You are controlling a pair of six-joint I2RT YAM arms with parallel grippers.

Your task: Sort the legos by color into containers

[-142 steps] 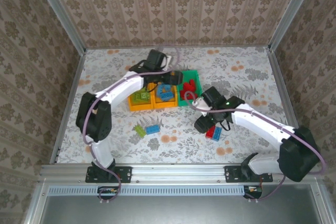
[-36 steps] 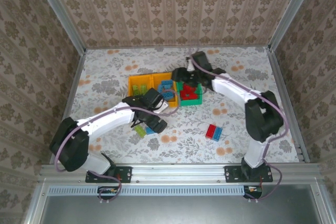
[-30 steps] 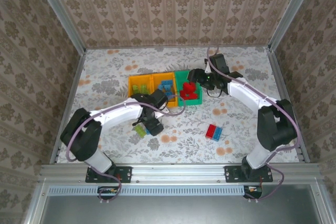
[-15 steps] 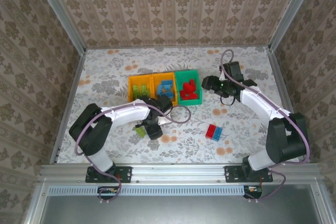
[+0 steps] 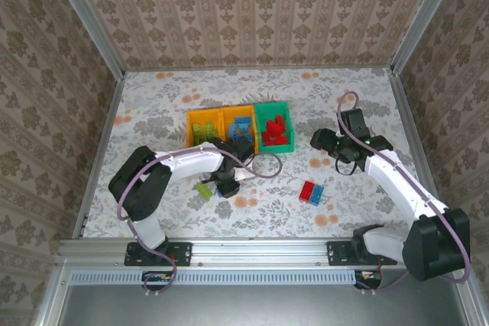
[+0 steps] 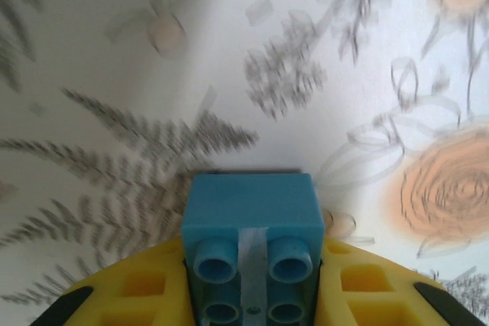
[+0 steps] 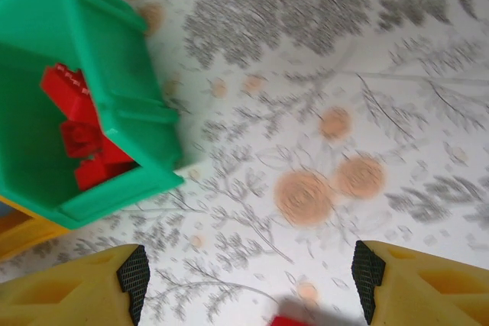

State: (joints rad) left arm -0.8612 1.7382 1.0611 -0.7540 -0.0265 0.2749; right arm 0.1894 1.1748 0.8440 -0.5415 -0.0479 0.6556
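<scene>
- L arm: the left pincer (image 6: 252,284) is clamped on a blue studded plastic brick (image 6: 252,208). Its yellow fingers (image 6: 130,295) press the brick's two sides. Studs face the wrist cam, and the brick's far end points down at the floral-print table (image 6: 229,51).
- Top cam: the left pincer (image 5: 227,183) sits low over the table, just on the near side of the bin row. A lime green studded plastic brick (image 5: 202,189) lies just beside it on the left; can't tell if they touch.
- R arm: the right pincer (image 7: 248,272) stands wide apart, w/ blurred table print showing btw its yellow fingers (image 7: 76,288).
- Top cam: the right pincer (image 5: 319,141) is to the right of the green bin, apart from it.
- Green open-topped plastic bin (image 7: 145,120): upper left in the right wrist cam, w/ red studded bricks (image 7: 80,143) piled inside.
- Bin row, top cam, L to R, walls touching:
  - left orange-yellow plastic bin (image 5: 189,124) w/ lime green bricks (image 5: 202,134) in it
  - middle orange-yellow plastic bin (image 5: 237,111) w/ blue bricks (image 5: 243,126) in it
  - green bin (image 5: 291,129) w/ the red ones
- Loose on the table: a red brick (image 5: 307,190) w/ a second blue brick (image 5: 317,195) touching its right side. Both lie nearer the arm bases than the right pincer, well apart from the bins.
</scene>
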